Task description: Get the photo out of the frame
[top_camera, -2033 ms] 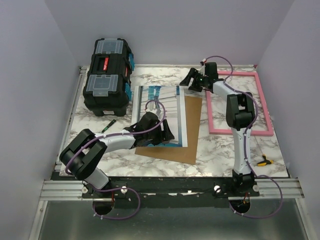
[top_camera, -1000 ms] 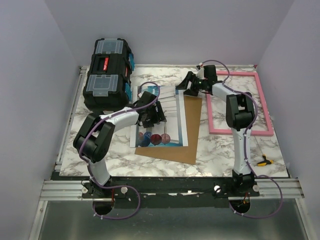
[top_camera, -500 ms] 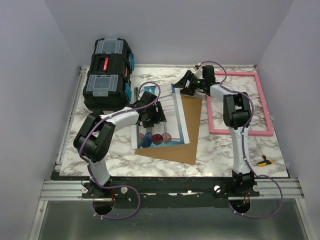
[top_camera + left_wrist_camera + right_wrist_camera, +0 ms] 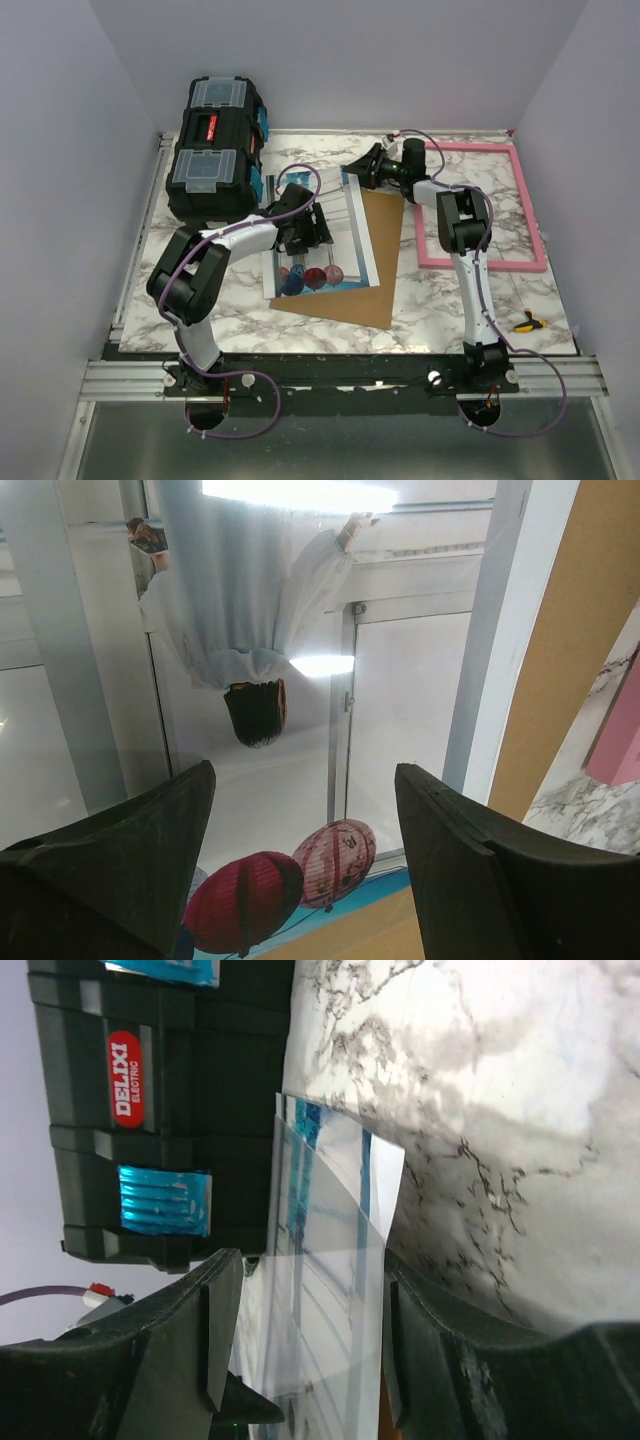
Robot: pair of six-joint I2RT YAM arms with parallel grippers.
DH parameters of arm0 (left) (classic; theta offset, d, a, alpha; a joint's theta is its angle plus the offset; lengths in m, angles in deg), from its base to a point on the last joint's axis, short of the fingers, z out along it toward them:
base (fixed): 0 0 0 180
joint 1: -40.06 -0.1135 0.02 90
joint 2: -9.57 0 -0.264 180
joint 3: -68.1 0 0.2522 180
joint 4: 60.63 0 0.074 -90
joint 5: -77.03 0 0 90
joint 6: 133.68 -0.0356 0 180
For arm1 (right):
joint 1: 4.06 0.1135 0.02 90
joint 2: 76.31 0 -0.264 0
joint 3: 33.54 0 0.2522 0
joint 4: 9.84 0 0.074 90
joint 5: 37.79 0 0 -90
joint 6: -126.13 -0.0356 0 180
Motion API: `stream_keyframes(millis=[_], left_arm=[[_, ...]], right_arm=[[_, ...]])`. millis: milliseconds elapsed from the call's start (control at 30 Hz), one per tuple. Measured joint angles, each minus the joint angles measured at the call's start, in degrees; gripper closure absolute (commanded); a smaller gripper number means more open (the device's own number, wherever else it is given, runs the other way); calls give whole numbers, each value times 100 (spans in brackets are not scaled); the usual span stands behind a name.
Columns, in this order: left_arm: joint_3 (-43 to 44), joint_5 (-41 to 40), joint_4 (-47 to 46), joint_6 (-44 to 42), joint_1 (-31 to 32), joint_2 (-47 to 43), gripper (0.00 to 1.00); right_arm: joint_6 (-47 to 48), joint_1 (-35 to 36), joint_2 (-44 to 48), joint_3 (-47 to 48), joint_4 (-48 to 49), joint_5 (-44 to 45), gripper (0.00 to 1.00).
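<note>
The photo lies face up on a brown backing board, its red and blue balls at the near end. A clear glossy sheet covers the photo and mirrors the ceiling in the left wrist view. My left gripper stands open over the photo's middle, nothing between its fingers. My right gripper is at the photo's far right corner, open, its fingers either side of the clear sheet's raised corner. The pink frame lies empty on the right.
A black toolbox stands at the far left, close beside the photo. A small yellow-and-black tool lies near the front right edge. Grey walls close in the marble table on three sides.
My right gripper has moved left from the frame's corner to the photo's far corner and its jaws have narrowed. The left gripper moved from the photo's near end to its middle, then held still.
</note>
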Motion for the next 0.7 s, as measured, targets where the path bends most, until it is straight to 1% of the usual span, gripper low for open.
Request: stream_keyframes(millis=[67, 133, 300, 433, 567, 667, 700], left_arm=[[-20, 0, -31, 0, 0, -2, 25], [-50, 0, -79, 0, 0, -15, 25], [-81, 0, -136, 0, 0, -24, 25], [-98, 0, -168, -9, 0, -33, 25], [-127, 2, -212, -13, 0, -44, 25], [-133, 0, -229, -17, 0, -46, 25], [-140, 2, -238, -24, 0, -50, 25]], right_arm=[[-142, 13, -170, 225, 105, -22, 44], [-245, 26, -297, 409, 144, -17, 51], [-356, 42, -678, 1001, -9, 125, 64], [-323, 52, -859, 1399, -356, 393, 67], [-214, 52, -1071, 1908, -706, 579, 73], [-109, 52, -1152, 2142, -935, 662, 83], [-63, 52, -1154, 2166, -990, 691, 83]])
